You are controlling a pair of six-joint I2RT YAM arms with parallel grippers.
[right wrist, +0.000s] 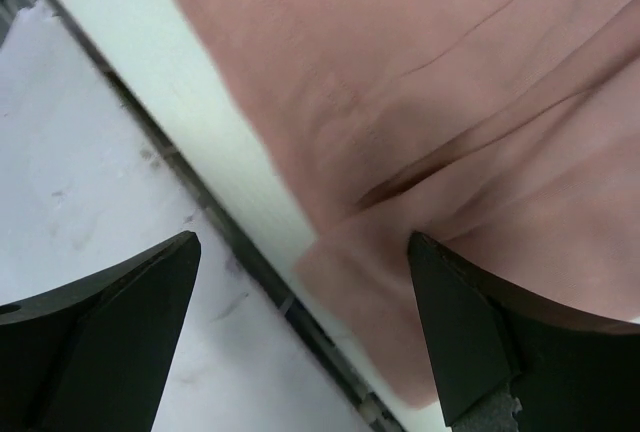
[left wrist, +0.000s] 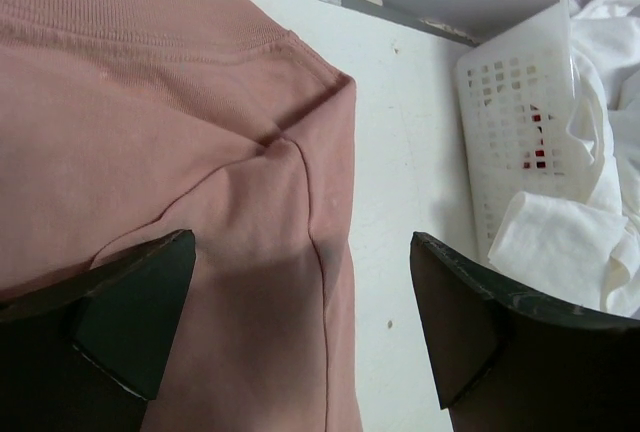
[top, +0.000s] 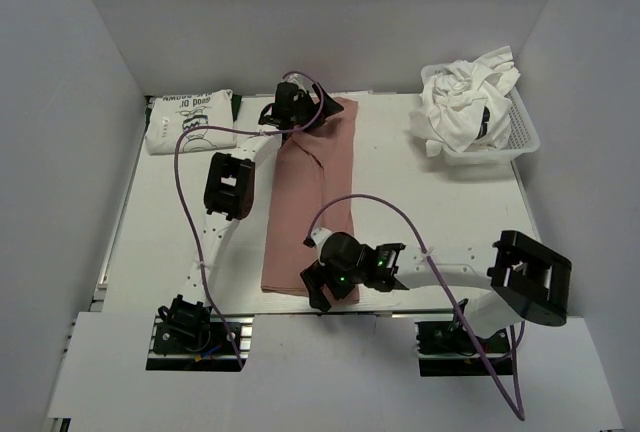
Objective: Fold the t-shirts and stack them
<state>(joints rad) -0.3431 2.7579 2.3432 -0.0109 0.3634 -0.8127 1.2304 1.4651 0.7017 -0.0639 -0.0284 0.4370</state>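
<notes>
A dusty pink t-shirt (top: 310,202) lies folded into a long strip down the middle of the table. My left gripper (top: 297,110) hovers open over its far end, and the left wrist view shows the collar corner (left wrist: 300,82) between the spread jaws of that gripper (left wrist: 302,252). My right gripper (top: 325,289) stands open over the near end. In the right wrist view its jaws (right wrist: 303,247) straddle the pink hem corner (right wrist: 400,322), which reaches the table's front edge. A folded white t-shirt with black print (top: 190,120) rests at the back left. Crumpled white t-shirts (top: 465,102) fill a basket.
The white plastic basket (top: 522,132) stands at the back right, and it shows in the left wrist view as a perforated wall (left wrist: 500,102). Grey walls enclose the table on three sides. A purple cable (top: 400,217) loops over the table by the right arm.
</notes>
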